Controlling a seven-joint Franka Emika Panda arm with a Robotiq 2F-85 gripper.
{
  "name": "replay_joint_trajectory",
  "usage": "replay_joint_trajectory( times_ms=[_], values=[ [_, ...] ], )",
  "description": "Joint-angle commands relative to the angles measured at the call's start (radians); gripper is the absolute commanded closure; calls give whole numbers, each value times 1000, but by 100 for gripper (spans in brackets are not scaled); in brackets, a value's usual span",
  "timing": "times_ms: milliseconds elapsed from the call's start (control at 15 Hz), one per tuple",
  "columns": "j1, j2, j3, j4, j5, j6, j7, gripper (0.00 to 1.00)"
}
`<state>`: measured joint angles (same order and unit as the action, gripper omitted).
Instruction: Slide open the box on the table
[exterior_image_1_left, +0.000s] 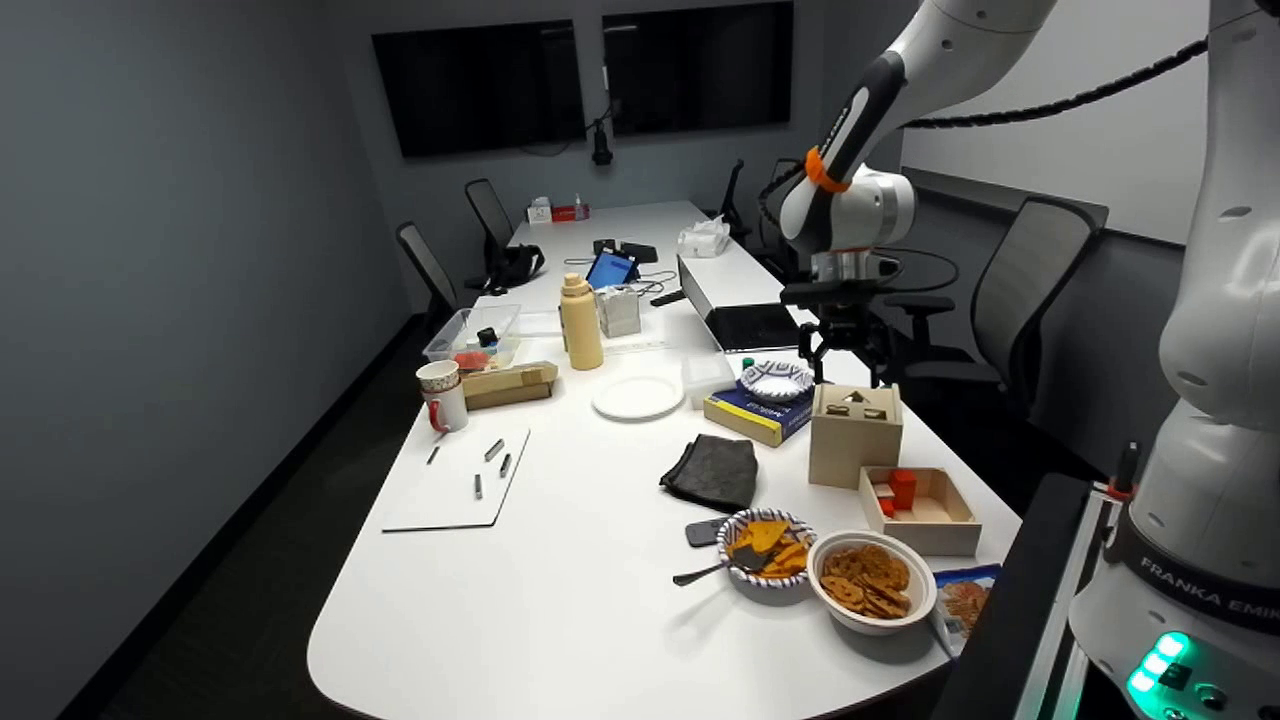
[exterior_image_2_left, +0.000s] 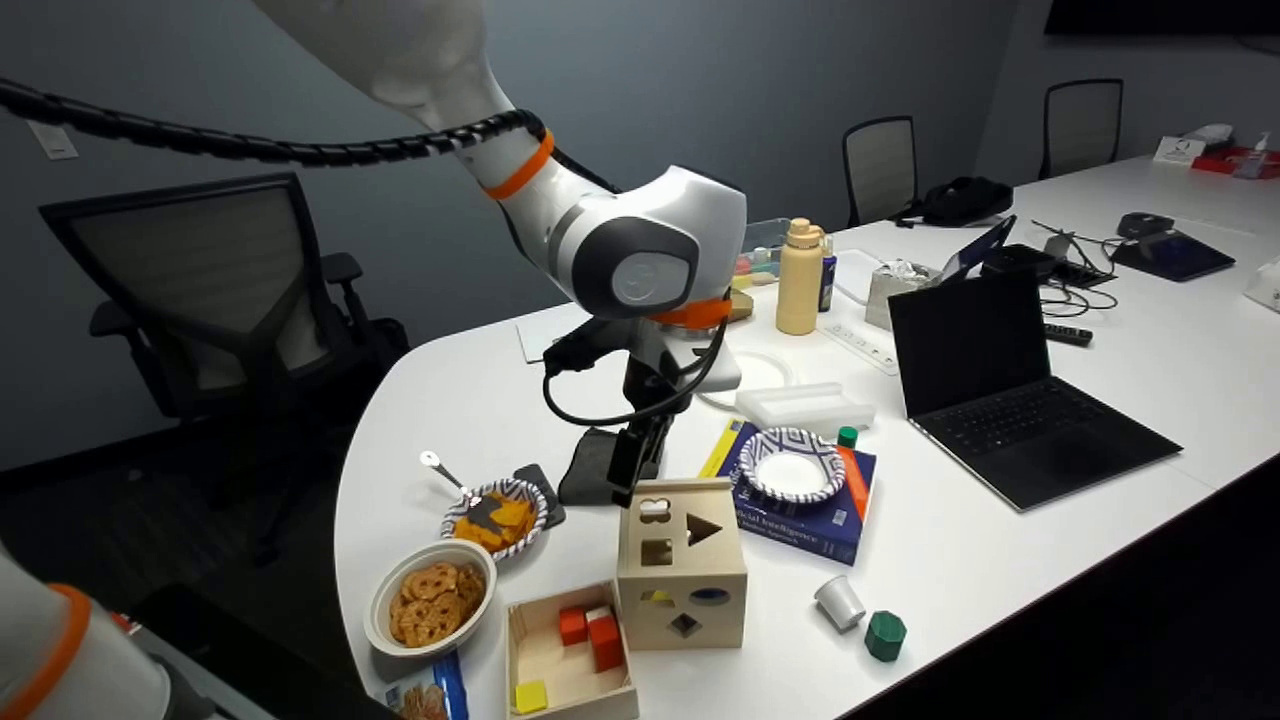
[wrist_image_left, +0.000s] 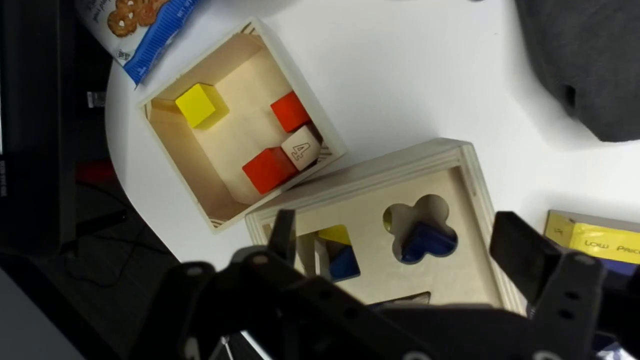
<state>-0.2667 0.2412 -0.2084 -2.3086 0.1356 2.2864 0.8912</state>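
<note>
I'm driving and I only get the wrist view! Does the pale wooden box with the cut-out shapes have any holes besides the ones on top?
Observer: Yes, an exterior view shows that a side of the pale wooden cube-like box has a diamond-shaped hole.
Child: Cool! Is any block sitting loose on the white table?
Observer: Yes, a green many-sided block sits close to the table's edge in an exterior view.
</note>
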Motion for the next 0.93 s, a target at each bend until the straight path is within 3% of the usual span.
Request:
replay_joint_trajectory(
  times_ms=[0, 867],
  values=[
    [21, 37, -31, 36, 20, -34, 2, 0],
    [15, 100, -55, -5, 102, 9, -20, 0]
  ],
)
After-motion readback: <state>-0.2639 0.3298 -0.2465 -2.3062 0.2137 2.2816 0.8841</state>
